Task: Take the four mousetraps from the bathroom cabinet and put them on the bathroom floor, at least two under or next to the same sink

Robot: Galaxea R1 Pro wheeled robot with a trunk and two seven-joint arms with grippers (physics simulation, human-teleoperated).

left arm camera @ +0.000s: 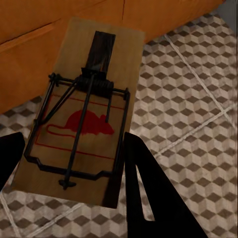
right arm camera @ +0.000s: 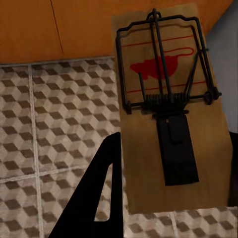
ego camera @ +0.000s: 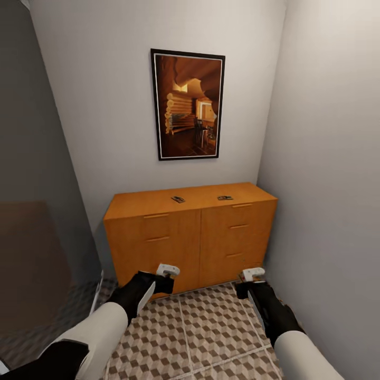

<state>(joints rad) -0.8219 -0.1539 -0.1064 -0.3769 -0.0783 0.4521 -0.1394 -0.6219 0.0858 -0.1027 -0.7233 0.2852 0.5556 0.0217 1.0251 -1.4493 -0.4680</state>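
Mousetraps are split between our claws and the cabinet. Our left claw hangs in front of the cabinet's left door, well above the bathroom floor, and it is clamped on a mousetrap: in the left wrist view the tan board sits between the dark fingers, wire spring and red mouse mark facing the camera, with the cabinet front and the cube-patterned tiles behind it. Our right claw hangs in front of the cabinet's right door, close to the side wall, and it too grips a second mousetrap, held flat between its fingers with the red mark toward the wrist camera and the tiles beneath.

On the cabinet's flat top we see two more small traps: a third mousetrap near the middle and a fourth mousetrap toward the right end, well apart from each other. All doors and drawers of the cabinet are shut. Above the cabinet hangs a framed picture on the back wall.
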